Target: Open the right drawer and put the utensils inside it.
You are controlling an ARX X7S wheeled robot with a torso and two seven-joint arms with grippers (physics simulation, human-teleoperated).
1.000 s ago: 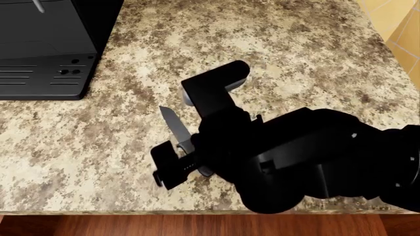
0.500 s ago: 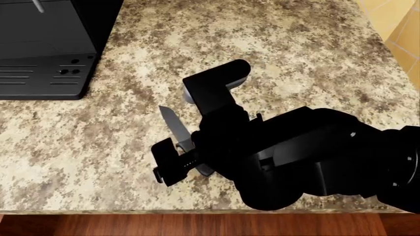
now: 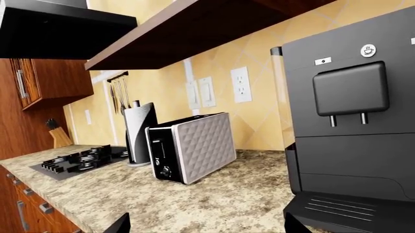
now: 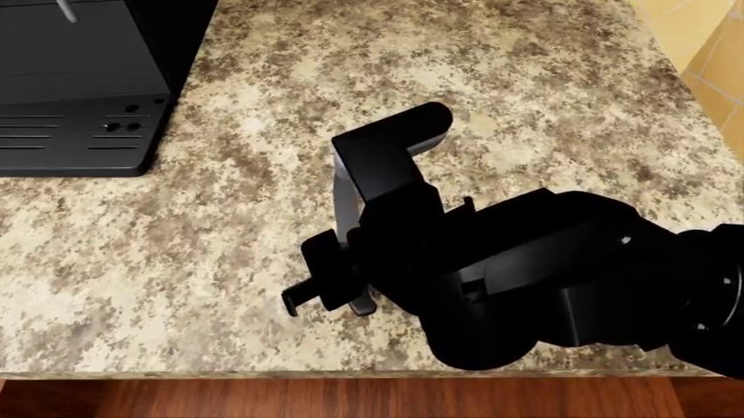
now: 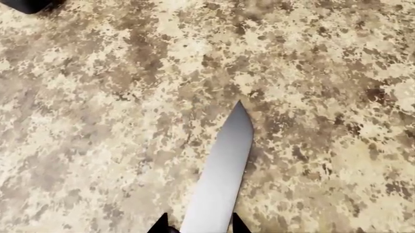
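One knife (image 5: 220, 174) — blade between right end effector (image 5: 198, 224) fingertips.

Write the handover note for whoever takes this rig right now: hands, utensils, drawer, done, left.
Right hand: fingertips on either side of a knife, blade pointing away over the granite counter; lift not confirmed.
Left hand: barely in view near the coffee machine, state unclear, nothing seen in it.
Second knife: not in view.
Right drawer: not in view, so its state is unknown.
Left: check the drawer is open, place both knives inside.
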